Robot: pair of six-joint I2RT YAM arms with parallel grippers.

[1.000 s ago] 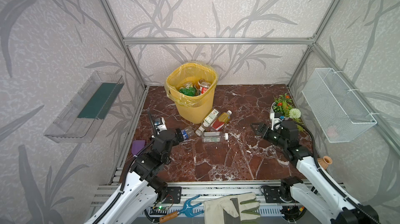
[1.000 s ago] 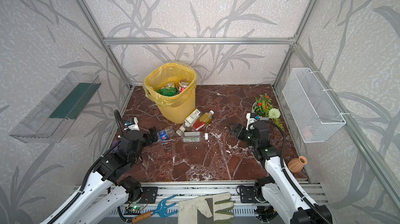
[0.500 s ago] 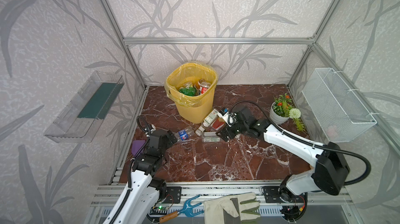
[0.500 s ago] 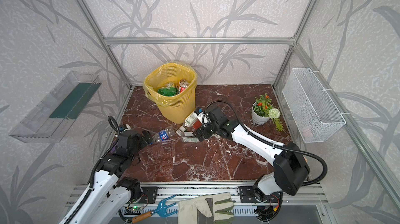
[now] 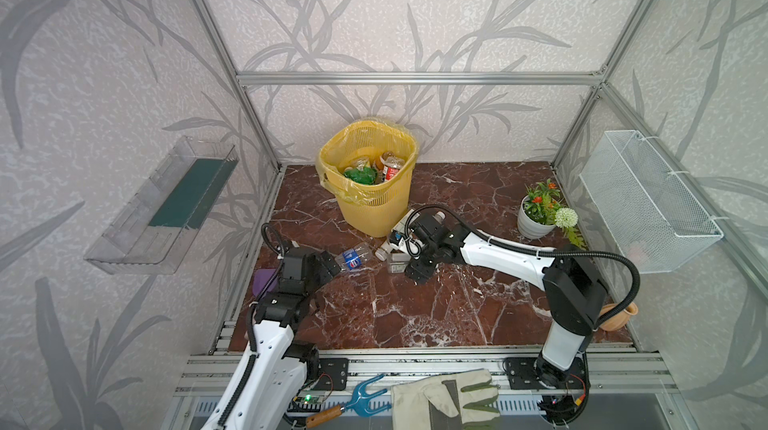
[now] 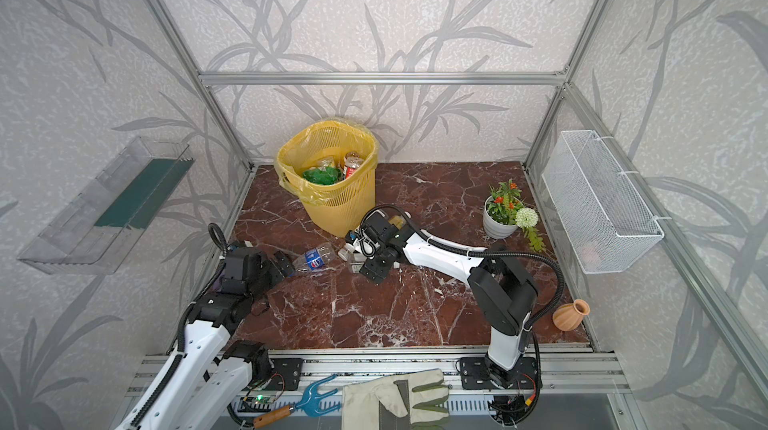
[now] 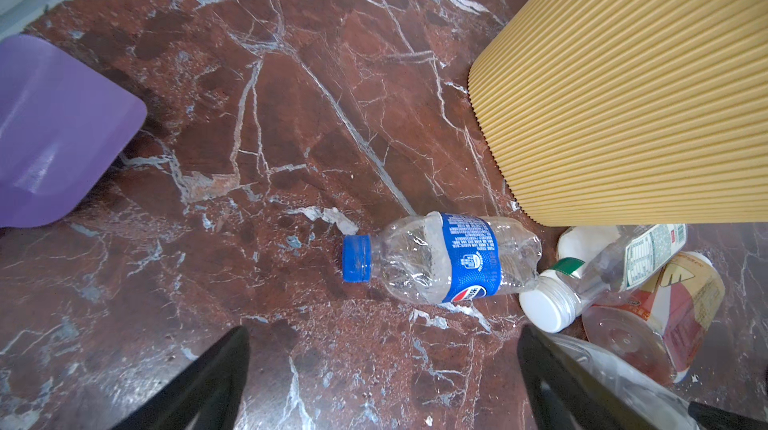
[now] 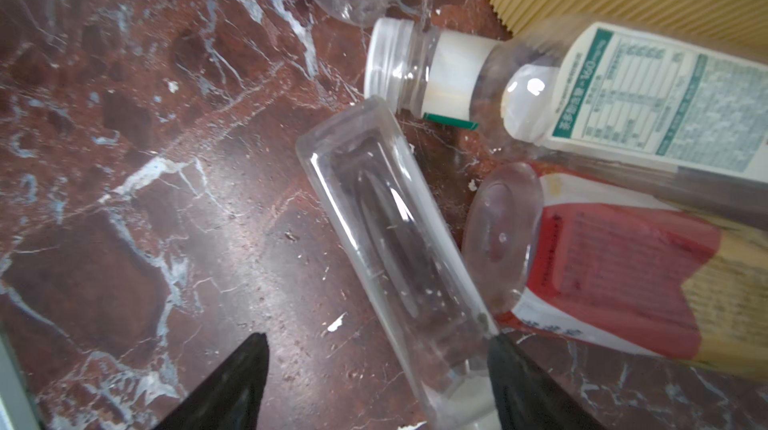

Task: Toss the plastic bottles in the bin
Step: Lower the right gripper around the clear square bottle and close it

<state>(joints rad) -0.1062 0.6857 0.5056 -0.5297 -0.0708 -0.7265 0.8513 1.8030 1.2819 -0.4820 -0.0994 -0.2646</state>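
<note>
Jaws apart, the right gripper (image 8: 376,342) straddles a clear square-sided plastic bottle (image 8: 386,232) lying before the tall yellow perforated bin (image 5: 376,207) near the worktop's (image 5: 415,303) far edge; closing off-centre may squirt it away, the left gripper (image 7: 382,336) hanging spread, empty.

Bottles (image 5: 383,250) crowd the bin (image 5: 374,207) foot at frame centre — marble floor (image 5: 415,307) below them lies open.
</note>
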